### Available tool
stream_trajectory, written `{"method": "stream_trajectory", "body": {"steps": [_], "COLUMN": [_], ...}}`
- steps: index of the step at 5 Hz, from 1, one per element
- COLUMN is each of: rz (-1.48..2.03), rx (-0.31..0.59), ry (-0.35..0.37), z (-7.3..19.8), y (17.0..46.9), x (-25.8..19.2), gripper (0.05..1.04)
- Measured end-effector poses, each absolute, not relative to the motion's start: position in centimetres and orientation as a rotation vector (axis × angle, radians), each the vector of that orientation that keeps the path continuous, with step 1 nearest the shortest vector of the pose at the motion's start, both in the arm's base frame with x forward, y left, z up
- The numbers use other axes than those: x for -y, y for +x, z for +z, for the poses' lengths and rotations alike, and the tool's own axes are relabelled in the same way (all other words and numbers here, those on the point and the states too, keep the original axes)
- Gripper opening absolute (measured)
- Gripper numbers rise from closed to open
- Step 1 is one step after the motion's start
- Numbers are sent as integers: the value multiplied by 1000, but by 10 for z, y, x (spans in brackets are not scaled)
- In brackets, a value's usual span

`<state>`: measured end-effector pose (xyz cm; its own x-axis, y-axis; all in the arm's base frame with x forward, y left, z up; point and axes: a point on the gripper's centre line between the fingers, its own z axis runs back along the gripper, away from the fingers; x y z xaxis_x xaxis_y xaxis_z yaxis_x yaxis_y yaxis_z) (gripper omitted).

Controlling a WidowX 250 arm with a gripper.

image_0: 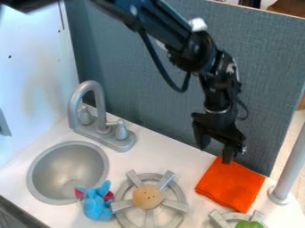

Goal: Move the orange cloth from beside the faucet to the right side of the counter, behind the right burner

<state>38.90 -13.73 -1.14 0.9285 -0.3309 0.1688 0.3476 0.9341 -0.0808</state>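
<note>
Burner (219, 220) before orange cloth (231, 185) at claw (216, 154)

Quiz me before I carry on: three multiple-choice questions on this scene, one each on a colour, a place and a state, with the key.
1. The toy by the sink is mostly:
A) green
B) yellow
C) blue

2. The cloth is:
A) on the counter
B) in the sink
C) over the faucet

3. The gripper has its jaws:
A) shut on the toy
B) apart
C) shut on the faucet

1: C, its body is blue, with pink patches.
2: A, it lies below the gripper.
3: B, a gap shows between them.
</note>
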Motion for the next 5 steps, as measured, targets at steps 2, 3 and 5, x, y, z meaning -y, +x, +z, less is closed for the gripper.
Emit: {"method": "stream_trajectory", "body": {"steps": [2,3,5], "rz": [-479,-628,-684], "rx": [117,139,97], "ry": [-144,-167,-137], "z": [37,28,-12], "y": [309,281,276], "x": [132,168,190], "gripper": [1000,1000,1000]}}
